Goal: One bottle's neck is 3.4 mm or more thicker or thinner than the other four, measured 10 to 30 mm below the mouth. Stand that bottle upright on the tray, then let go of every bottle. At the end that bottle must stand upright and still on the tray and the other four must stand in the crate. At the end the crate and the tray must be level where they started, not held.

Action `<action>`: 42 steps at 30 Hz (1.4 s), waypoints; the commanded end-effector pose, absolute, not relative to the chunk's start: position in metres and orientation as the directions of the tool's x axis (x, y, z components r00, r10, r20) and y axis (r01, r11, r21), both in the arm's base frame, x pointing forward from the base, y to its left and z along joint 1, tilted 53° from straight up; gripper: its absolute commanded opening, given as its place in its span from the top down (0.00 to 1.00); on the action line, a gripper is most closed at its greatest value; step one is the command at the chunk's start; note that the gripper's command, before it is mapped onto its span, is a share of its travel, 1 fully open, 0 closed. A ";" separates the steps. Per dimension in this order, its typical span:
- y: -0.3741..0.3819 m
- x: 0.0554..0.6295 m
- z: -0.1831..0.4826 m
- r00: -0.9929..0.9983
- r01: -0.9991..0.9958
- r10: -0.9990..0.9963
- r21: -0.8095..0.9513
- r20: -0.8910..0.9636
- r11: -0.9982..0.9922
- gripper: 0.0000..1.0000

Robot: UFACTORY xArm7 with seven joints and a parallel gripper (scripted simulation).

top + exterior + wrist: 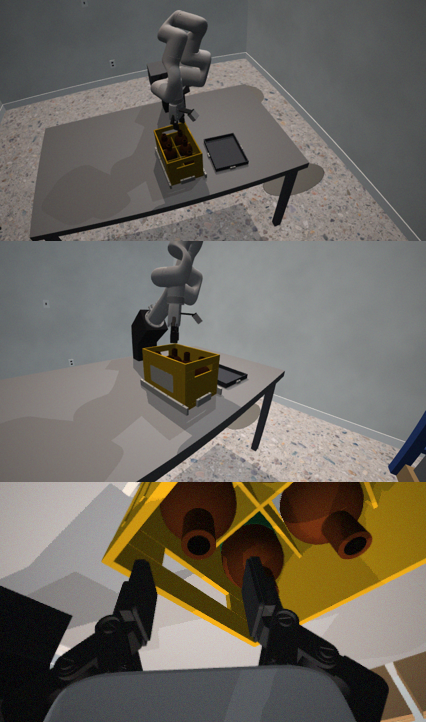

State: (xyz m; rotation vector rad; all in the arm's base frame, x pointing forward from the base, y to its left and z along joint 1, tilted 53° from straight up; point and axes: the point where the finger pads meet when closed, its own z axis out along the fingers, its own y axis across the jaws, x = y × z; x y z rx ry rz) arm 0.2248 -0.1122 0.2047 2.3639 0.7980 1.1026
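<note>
Bottles [180,139] of brown glass stand in the yellow crate [185,170] near the middle of the table [89,155] in the top view, with the black tray [237,144] just right of the crate and apart from it. The gripper [175,124] hangs over the crate's far edge, above the far bottles, touching none of them.

From the exterior view, the gripper [174,338] hovers clear above the crate's [167,360] far rim, and the bottle necks [186,356] poke up inside the crate below and slightly nearer than it. The tray [236,375] lies behind the crate on the right.

Through the wrist view, the two black fingers stand parted at a middling width with nothing between them; only table and the crate's corner [145,542] show in the gap. One bottle mouth [199,542] lies just beyond the fingertips, between them and slightly toward the left finger. A second bottle [252,544] sits partly behind the right finger, and a third [350,537] lies further right.
</note>
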 end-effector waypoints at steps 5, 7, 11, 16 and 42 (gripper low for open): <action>-0.109 0.204 0.221 0.524 0.320 0.648 0.577 0.553 -0.752 0.35; -0.109 0.202 0.222 0.524 0.320 0.648 0.577 0.553 -0.752 0.35; -0.109 0.201 0.223 0.524 0.320 0.648 0.577 0.553 -0.752 0.35; -0.109 0.201 0.223 0.524 0.320 0.648 0.577 0.553 -0.752 1.00; -0.109 0.201 0.223 0.524 0.320 0.648 0.577 0.553 -0.752 1.00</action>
